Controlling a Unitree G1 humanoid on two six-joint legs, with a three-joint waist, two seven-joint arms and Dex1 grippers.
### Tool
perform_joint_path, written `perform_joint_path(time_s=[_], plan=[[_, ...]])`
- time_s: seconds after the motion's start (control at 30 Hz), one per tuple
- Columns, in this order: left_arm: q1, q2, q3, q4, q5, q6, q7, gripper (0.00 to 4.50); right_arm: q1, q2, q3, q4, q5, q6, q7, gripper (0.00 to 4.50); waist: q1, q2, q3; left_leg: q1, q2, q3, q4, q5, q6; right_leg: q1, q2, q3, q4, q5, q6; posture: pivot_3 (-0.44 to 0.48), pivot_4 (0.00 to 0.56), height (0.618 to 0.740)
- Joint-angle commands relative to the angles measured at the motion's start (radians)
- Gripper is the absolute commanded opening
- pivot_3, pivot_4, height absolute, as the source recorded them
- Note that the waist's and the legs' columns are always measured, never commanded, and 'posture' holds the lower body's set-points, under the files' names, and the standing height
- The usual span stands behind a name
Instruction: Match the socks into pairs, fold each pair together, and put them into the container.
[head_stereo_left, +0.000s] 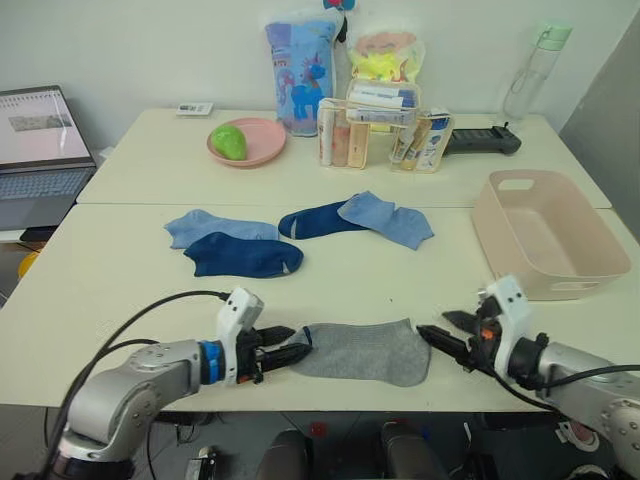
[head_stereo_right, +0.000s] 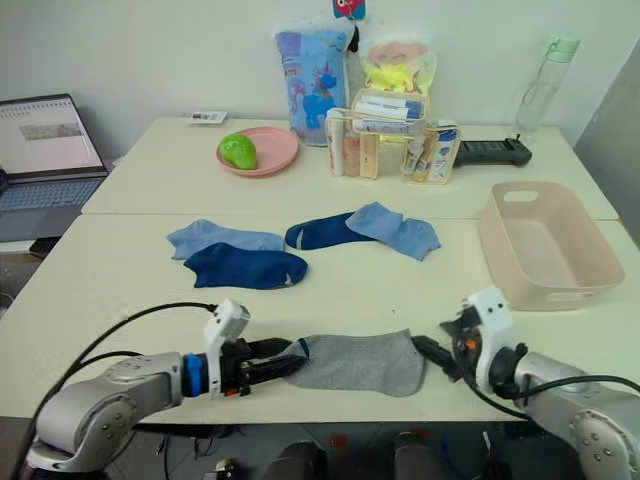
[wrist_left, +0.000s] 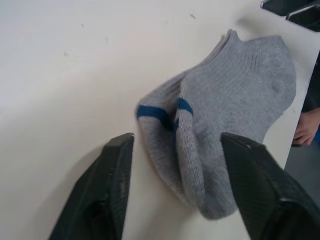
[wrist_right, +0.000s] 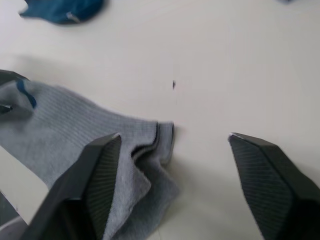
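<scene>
Up front, from the head views, the grey socks (head_stereo_left: 365, 351) lie stacked near the table's (head_stereo_left: 120, 270) front edge, well apart from the tub (head_stereo_left: 548, 235) at the far right. The left gripper (head_stereo_left: 292, 346) sits at their toe end, the right gripper (head_stereo_left: 443, 334) at their cuff end. Beyond the grey socks lie two navy socks (head_stereo_left: 243, 255) and two light blue socks (head_stereo_left: 388, 218).

Left wrist view: fingers (wrist_left: 107, 190) spread wide, straddling the blue-striped toes.

Right wrist view: fingers (wrist_right: 267, 175) even wider apart, around the cuff end without clamping it.

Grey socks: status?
Both end effectors open, left and right at opposite ends of stacked grey socks. Not gripped. Container empty, path clear.
</scene>
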Motion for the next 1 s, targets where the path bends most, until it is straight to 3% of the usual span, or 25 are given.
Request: perform_joint_path(time_s=[0.03,0.17,0.2,0.3,0.43,0.53,0.67,0.77,0.9,1.0], plan=[[-0.073,0.044,0.035,0.045,0.024,-0.082,-0.055,3.01,-0.007,-0.009,-0.020,-0.056,0.079,-0.059,0.042,4.47,0.000,0.000,0.000,0.000,0.000,0.000,0.000,0.000,0.000,0.000,0.000,0.000,0.000,0.000,0.000,0.000,0.150,0.703],[-0.114,0.091,-0.014,0.038,0.043,-0.164,-0.164,3.01,-0.035,-0.051,0.081,-0.103,0.020,-0.135,0.085,4.47,0.000,0.000,0.000,0.000,-0.001,0.002,0.000,0.000,0.000,0.000,0.000,-0.001,-0.001,0.000,0.000,0.000,0.150,0.703],[-0.105,0.132,-0.068,0.005,0.079,-0.218,-0.239,2.82,-0.049,-0.066,0.144,-0.118,-0.022,-0.165,0.102,4.50,-0.001,0.000,0.000,0.000,-0.001,0.002,0.000,0.000,0.000,0.000,0.000,-0.001,-0.001,0.000,0.000,0.000,0.150,0.703],[-0.090,0.198,-0.192,-0.043,0.163,-0.330,-0.357,2.09,-0.057,-0.113,0.305,-0.126,-0.149,-0.252,0.150,3.90,-0.003,0.000,0.000,0.001,0.000,0.002,-0.002,0.000,0.000,-0.001,0.001,-0.001,-0.001,0.000,0.000,0.000,0.150,0.703],[-0.173,0.076,-0.301,0.015,0.217,-0.323,-0.266,0.83,-0.012,-0.155,0.464,-0.068,-0.307,-0.361,0.193,2.51,0.008,0.000,0.001,0.000,0.000,0.002,-0.003,0.000,0.000,0.000,0.001,-0.001,-0.002,0.000,0.000,0.000,0.150,0.703],[-0.201,0.040,-0.352,0.086,0.298,-0.350,-0.241,0.00,-0.005,-0.134,0.518,-0.030,-0.362,-0.401,0.190,1.43,0.006,-0.002,0.001,0.000,-0.001,0.000,0.000,0.000,0.000,0.003,0.001,-0.002,-0.003,0.000,0.000,0.000,0.150,0.703],[-0.200,-0.009,-0.377,0.194,0.384,-0.400,-0.176,0.00,-0.006,-0.107,0.642,0.032,-0.483,-0.449,0.178,0.01,-0.005,-0.002,0.001,0.002,0.000,0.000,-0.001,0.000,0.000,0.002,0.002,-0.002,-0.001,0.000,0.000,0.000,0.150,0.703],[-0.187,0.001,-0.381,0.241,0.421,-0.420,-0.184,0.00,0.022,-0.101,0.661,0.070,-0.539,-0.477,0.172,0.01,-0.001,-0.002,0.001,0.002,0.000,-0.001,0.000,0.000,0.000,0.002,0.001,-0.002,-0.001,0.000,0.000,0.000,0.150,0.703],[-0.152,0.021,-0.364,0.306,0.470,-0.450,-0.148,0.00,0.122,-0.156,0.559,0.103,-0.549,-0.505,0.206,0.01,0.001,-0.001,-0.001,0.004,0.000,-0.001,-0.001,0.000,0.000,0.006,0.001,-0.002,-0.003,0.000,0.000,0.000,0.150,0.703],[-0.140,0.017,-0.354,0.288,0.449,-0.446,-0.154,0.00,0.184,-0.179,0.492,0.117,-0.540,-0.529,0.233,0.01,0.001,-0.002,-0.001,0.021,0.000,-0.001,-0.008,-0.001,0.001,0.021,0.000,-0.001,-0.009,0.000,0.000,0.000,0.150,0.703]])
